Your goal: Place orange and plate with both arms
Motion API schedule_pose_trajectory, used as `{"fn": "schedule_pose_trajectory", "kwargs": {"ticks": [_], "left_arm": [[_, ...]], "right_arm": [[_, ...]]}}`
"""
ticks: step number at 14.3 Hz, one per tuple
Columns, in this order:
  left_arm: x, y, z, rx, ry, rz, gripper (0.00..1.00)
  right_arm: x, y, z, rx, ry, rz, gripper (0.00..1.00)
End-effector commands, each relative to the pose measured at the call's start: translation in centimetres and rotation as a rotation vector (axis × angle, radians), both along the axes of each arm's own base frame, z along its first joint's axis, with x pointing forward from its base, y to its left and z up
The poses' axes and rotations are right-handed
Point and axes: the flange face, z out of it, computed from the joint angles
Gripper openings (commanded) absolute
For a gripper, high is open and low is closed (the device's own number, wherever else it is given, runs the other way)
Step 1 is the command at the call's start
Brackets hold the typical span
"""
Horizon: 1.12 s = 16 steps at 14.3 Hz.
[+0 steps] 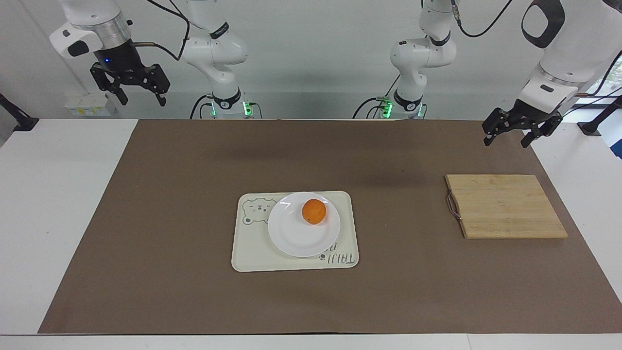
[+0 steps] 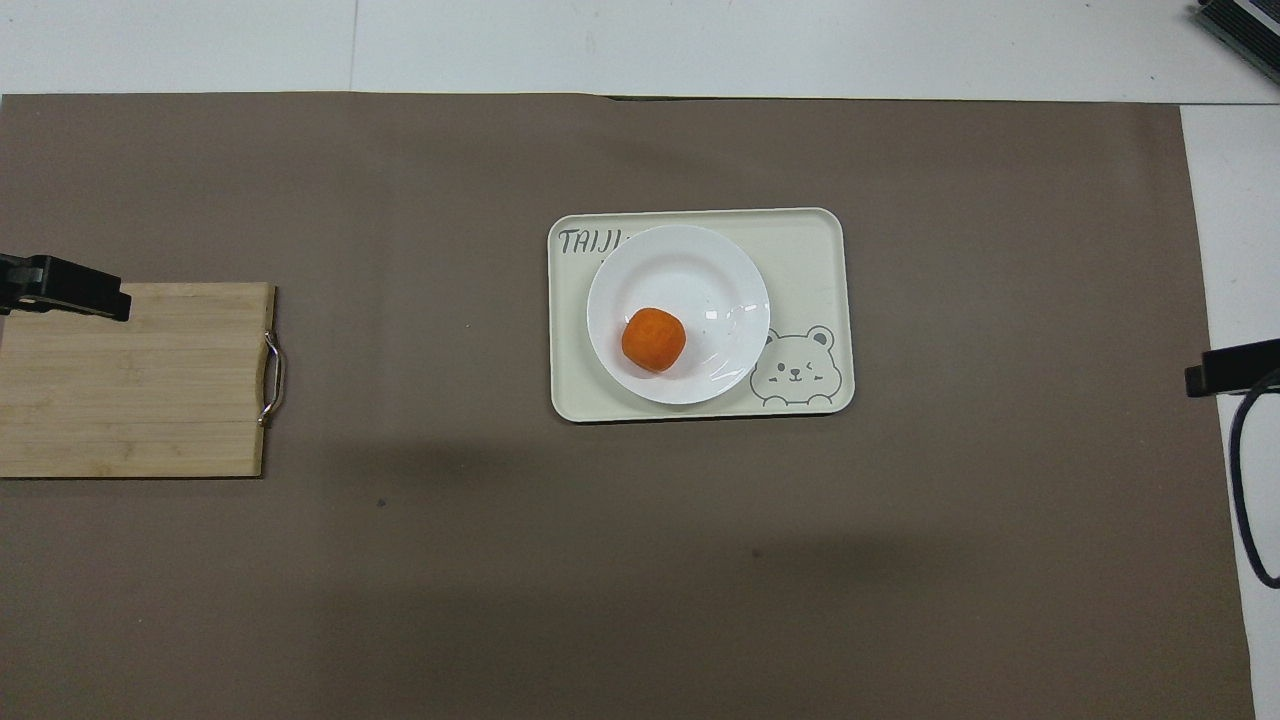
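Left gripper (image 1: 508,137) hangs in the air with its fingers spread, holding nothing, over the mat's side at the left arm's end, midway between front and back. Right gripper (image 1: 139,95) is up high too, fingers apart and empty, above the middle of the tabletop's side at the right arm's end. Out to the middle now: the orange (image 1: 314,212) sits on the plate (image 1: 296,240), toward the plate's robot-side rim. The plate rests on the cream bear tray (image 1: 248,255), mid-tabletop on the brown mat (image 1: 170,218). A wooden cutting board (image 1: 505,206) lies flat toward the left arm's end, well apart from the tray.
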Motion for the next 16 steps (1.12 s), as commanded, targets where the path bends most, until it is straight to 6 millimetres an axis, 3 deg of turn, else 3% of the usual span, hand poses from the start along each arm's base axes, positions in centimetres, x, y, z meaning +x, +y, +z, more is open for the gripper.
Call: {"fn": "schedule_pose_trajectory", "kwargs": {"ticks": [1, 9, 16], "left_arm": [[-0.6, 0.3, 0.3, 0.016, 0.005, -0.011, 1.0], [-0.6, 0.3, 0.3, 0.016, 0.005, -0.011, 1.0], [-0.6, 0.3, 0.3, 0.016, 0.005, -0.011, 1.0]], "right_arm": [[1.8, 0.0, 0.3, -0.012, -0.011, 0.011, 1.0], [1.1, 2.3, 0.6, -0.001, -0.011, 0.075, 1.0], [0.7, 1.9, 0.2, -0.001, -0.006, 0.065, 1.0]]}}
